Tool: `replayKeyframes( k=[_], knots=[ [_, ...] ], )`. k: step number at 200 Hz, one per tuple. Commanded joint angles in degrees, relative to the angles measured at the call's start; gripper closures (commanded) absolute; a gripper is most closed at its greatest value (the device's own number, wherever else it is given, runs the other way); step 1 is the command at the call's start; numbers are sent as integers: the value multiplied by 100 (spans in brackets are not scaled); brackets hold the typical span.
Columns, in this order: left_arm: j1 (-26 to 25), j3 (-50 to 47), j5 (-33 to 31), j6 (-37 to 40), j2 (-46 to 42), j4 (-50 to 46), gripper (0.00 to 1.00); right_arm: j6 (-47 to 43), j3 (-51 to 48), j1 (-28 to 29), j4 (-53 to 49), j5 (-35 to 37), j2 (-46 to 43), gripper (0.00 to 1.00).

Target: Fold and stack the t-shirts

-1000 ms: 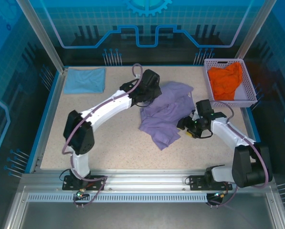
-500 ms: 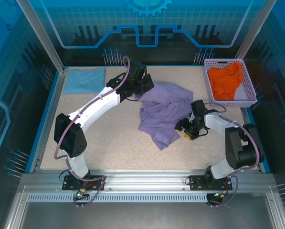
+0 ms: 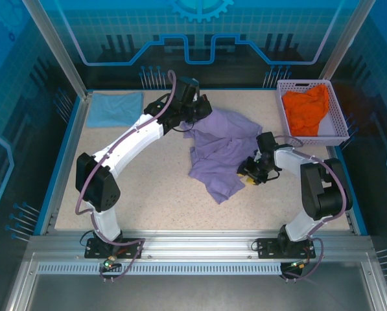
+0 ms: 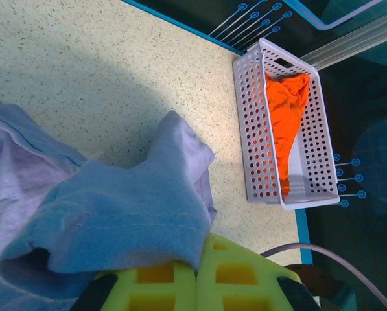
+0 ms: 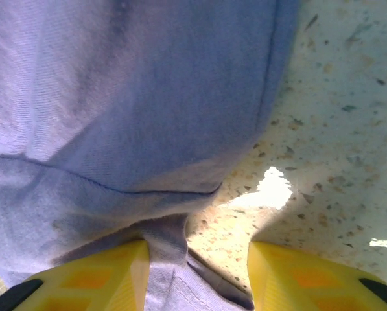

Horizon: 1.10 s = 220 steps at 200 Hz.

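The left tool [image 4: 196, 284] is pinched shut on a raised edge of the purple shirt [image 3: 222, 152], which lies crumpled mid-worktop [image 3: 148, 194]. The right tool [image 5: 196, 262] stands parted astride a fold at the shirt's right side. The blue shirt [image 3: 115, 109] lies flat at the far left corner. The orange shirt [image 3: 304, 110] sits in the basket [image 3: 336, 110].

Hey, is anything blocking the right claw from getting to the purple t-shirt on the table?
Nothing visible. A fold of the lavender-purple cloth t-shirt lies between the right claw's parted yellow fingers, with bare speckled table beside it.
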Motion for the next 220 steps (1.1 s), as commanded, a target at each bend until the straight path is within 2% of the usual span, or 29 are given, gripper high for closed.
replayKeyframes(
  k=[1, 25, 82, 108, 125, 158, 220],
  knots=[
    [19, 186, 124, 122, 66, -7, 100, -46, -84, 102, 735, -135, -284, 55],
    [22, 181, 137, 127, 91, -25, 100, 23, -246, 199, 819, 53, -599, 52],
    [21, 169, 168, 94, 132, -6, 100, 25, 69, 191, 482, 40, 140, 53],
    [17, 176, 201, 83, 144, 2, 100, 92, 4, 178, 383, 227, -9, 52],
    [17, 174, 194, 118, 154, 10, 100, 109, 11, 188, 352, 200, 66, 57],
    [32, 184, 212, 236, 124, 120, 100, 34, 112, 165, 338, 140, 202, 100],
    [357, 212, 382, 533, -371, 408, 100, -190, 110, 136, 46, 215, -1156, 100]
  ],
)
